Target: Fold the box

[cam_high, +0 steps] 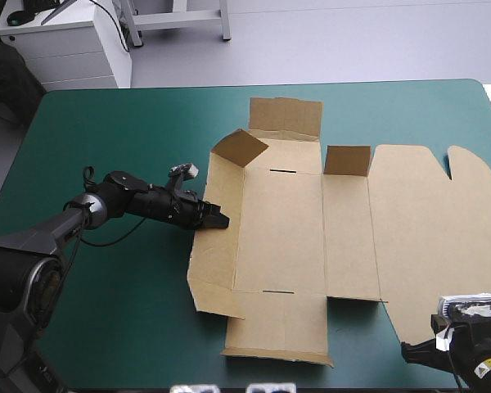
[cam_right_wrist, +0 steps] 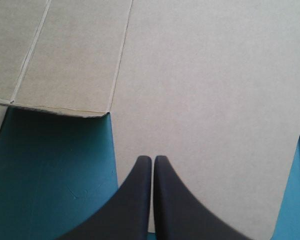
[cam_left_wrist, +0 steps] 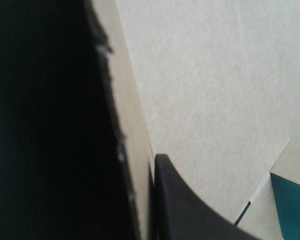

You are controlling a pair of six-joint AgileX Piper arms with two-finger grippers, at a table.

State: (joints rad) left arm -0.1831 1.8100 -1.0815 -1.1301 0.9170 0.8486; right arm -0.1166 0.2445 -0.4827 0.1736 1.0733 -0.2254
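Observation:
The brown box lies as a mostly flat cut sheet in the middle and right of the teal-green table. Two small flaps stand raised near its far side. My left gripper is at the sheet's left edge, shut on the left side panel. In the left wrist view one black finger lies on top of the board, whose torn edge runs beside it. My right gripper sits at the front right corner, shut with nothing in it, its tips just over the board's front edge.
Bare teal-green cover shows beside the right gripper, in the notch of the sheet's front edge. The table's left half and far strip are open cover. A white cabinet stands beyond the far left corner.

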